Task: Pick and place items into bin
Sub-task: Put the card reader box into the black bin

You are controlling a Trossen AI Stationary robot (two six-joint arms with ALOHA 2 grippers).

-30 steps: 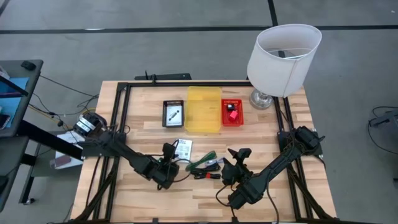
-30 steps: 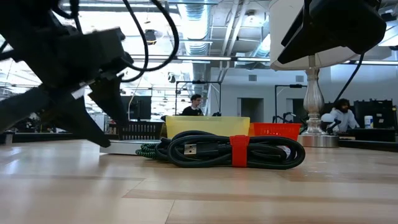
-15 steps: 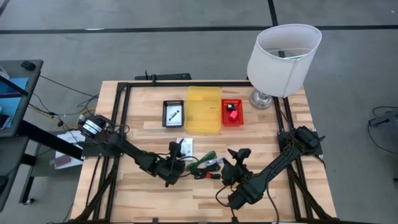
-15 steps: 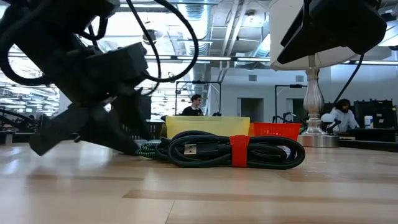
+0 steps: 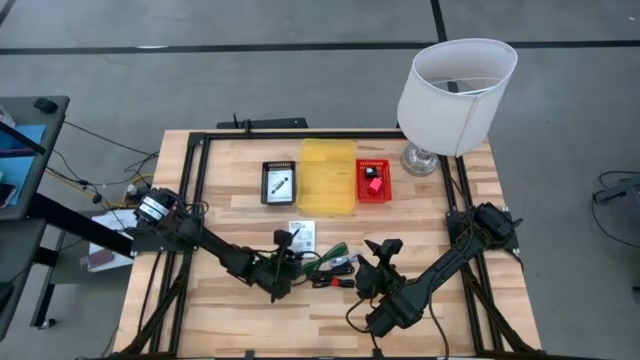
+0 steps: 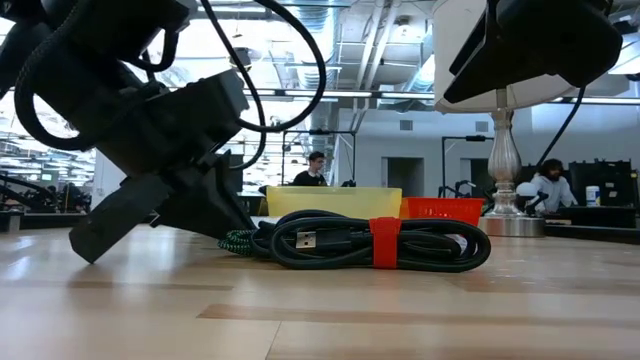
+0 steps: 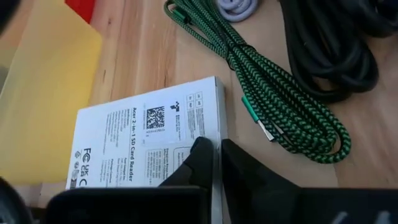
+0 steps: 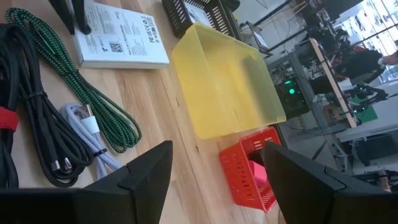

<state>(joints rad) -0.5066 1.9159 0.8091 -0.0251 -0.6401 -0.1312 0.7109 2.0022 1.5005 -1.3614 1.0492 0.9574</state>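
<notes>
White labelled pack (image 7: 151, 134): I saw it flat mid-tabletop, just front of the yellow bin (image 5: 327, 176).
Left gripper (image 7: 214, 163): fingers pressed together at the pack's edge.
Right gripper (image 8: 211, 165): fingers spread, front of the tabletop.

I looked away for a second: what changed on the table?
The left gripper slid rightward toward the cables and shut its fingers on the edge of the white card-reader pack, which shifted slightly. The right gripper, cables and bins stayed put.

"Acer 2-in-1 SD Card Reader", white pack (image 7: 149, 143)
</notes>
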